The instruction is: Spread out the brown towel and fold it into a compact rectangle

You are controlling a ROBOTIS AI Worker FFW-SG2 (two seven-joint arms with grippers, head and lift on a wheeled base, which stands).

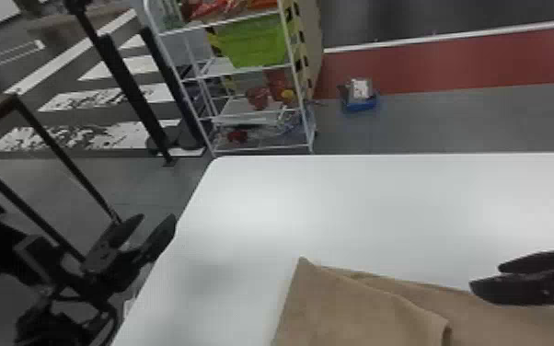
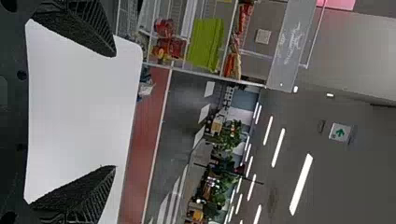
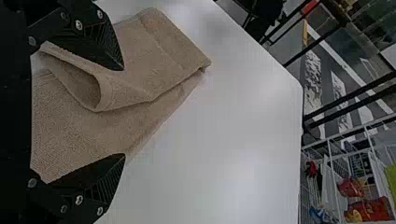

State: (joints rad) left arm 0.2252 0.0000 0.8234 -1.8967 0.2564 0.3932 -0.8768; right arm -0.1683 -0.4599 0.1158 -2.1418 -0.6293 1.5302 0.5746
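The brown towel (image 1: 336,303) lies on the white table at the near edge of the head view, one layer folded over another, with a raised loop in its edge. In the right wrist view the towel (image 3: 163,56) shows that curled loop beside one finger. My right gripper (image 1: 485,276) is over the towel's far edge at the right; the same gripper (image 3: 124,112) stands open, not closed on the cloth. My left gripper (image 1: 158,221) is off the table's left edge, away from the towel; in its wrist view this gripper (image 2: 116,111) is open, with nothing between its fingers.
The white table (image 1: 336,198) has its left edge beside my left gripper. Behind it stands a wire shelf (image 1: 262,148) with a green bin (image 1: 257,43). A blue box (image 1: 360,105) sits on the floor beyond, and a dark metal frame (image 1: 55,147) stands at the left.
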